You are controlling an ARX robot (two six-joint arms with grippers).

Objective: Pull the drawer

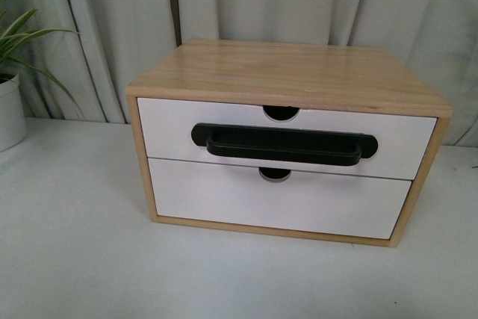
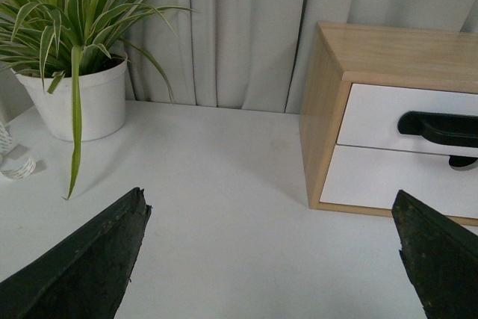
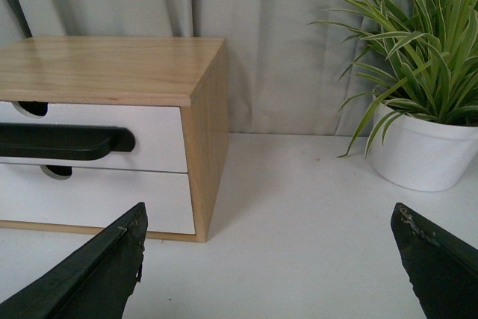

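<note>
A light wood box [image 1: 291,69] stands on the white table, holding two white-fronted drawers. The upper drawer [image 1: 168,128] carries a long black bar handle [image 1: 284,144] and a half-round notch [image 1: 281,113] in its top edge; it sits shut. That drawer also shows in the left wrist view [image 2: 377,113] and in the right wrist view [image 3: 153,136]. My left gripper [image 2: 272,203] is open above bare table, left of the box. My right gripper [image 3: 269,218] is open too, off the box's right side. Neither arm appears in the front view.
The lower drawer [image 1: 224,199] has a plain white front with a small notch. A potted plant in a white pot [image 2: 78,98] stands at the table's left, another potted plant [image 3: 422,147] at its right. Grey curtains hang behind.
</note>
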